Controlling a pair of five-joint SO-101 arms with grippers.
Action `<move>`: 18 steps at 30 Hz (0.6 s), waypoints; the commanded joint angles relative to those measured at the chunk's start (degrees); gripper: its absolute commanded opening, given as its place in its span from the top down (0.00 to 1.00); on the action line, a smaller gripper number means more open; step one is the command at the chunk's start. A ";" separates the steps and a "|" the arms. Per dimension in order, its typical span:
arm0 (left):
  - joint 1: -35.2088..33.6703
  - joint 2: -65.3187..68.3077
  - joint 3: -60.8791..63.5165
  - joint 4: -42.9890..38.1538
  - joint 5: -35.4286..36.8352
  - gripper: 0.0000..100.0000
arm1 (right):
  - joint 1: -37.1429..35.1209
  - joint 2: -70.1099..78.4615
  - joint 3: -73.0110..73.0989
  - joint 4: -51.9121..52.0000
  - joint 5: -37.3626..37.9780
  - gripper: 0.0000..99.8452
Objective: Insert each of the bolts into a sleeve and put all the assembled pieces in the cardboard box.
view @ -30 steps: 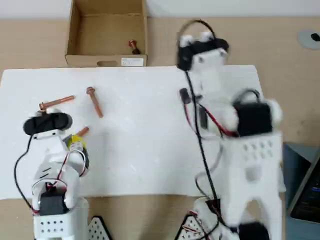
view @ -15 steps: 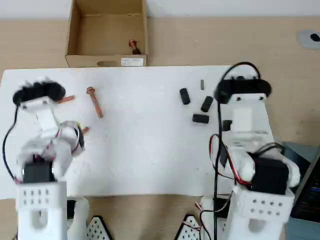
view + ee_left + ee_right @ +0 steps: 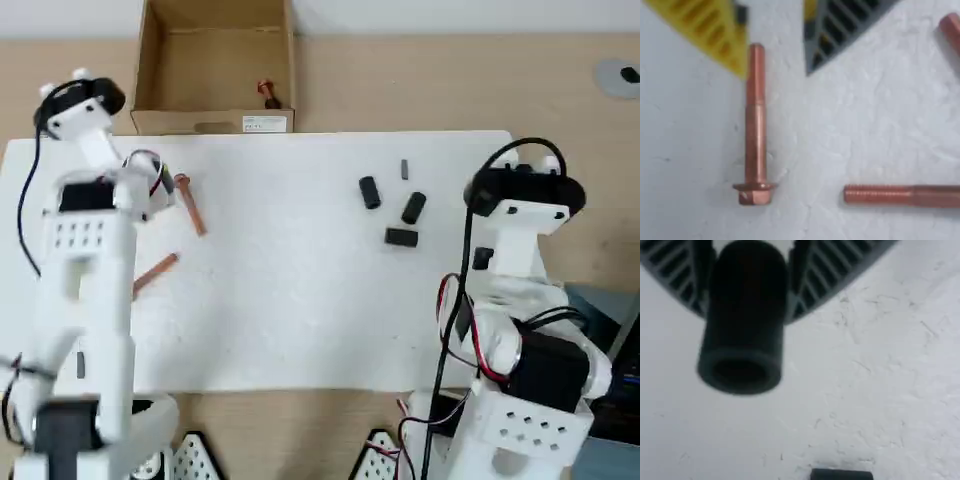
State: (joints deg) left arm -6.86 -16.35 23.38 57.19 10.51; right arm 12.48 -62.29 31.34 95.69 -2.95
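A: State of the right gripper (image 3: 747, 307)?
B: Closed on a black sleeve (image 3: 742, 352), one finger on each side of the barrel. The open bore faces the wrist camera. The sleeve hangs clear above the white mat (image 3: 300, 320).
A: Other sleeves relative to it?
B: Three loose sleeves (image 3: 401, 237) lie on the mat to the left of that gripper, clustered, none touching another.
A: And the left gripper (image 3: 775, 65)?
B: Wide open, holding nothing. Its yellow finger (image 3: 705, 25) and dark finger (image 3: 840, 25) straddle the shank tip of a copper bolt (image 3: 755, 125) lying flat on the mat. The tip sits just beside the yellow finger; whether they touch cannot be told. The flanged head points away from the gripper.
A: More bolts?
B: A second bolt (image 3: 900, 196) lies near that head, crosswise to the first and apart from it. The end of a third bolt (image 3: 951, 27) shows beyond the dark finger.
A: Box?
B: The cardboard box (image 3: 180, 122) stands past the mat's far edge, toward the left. One assembled piece (image 3: 267, 93) lies in its near right corner.
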 commanded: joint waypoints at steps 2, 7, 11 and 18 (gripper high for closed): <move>2.29 8.84 -10.02 -0.79 0.44 0.99 | 1.01 -0.84 0.04 -1.32 -0.53 0.99; 4.13 16.75 -15.47 -0.79 0.44 0.99 | 1.01 -0.84 0.04 -1.32 -0.53 0.99; 4.22 22.11 -18.46 -0.70 0.53 0.99 | 2.15 -0.84 0.04 -1.23 -0.53 0.99; 4.04 29.76 -22.59 -0.70 0.53 0.99 | 4.35 -0.84 0.04 -1.14 -0.53 0.99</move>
State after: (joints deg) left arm -3.34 12.48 5.10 57.19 10.51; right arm 15.91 -62.29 31.34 95.69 -2.95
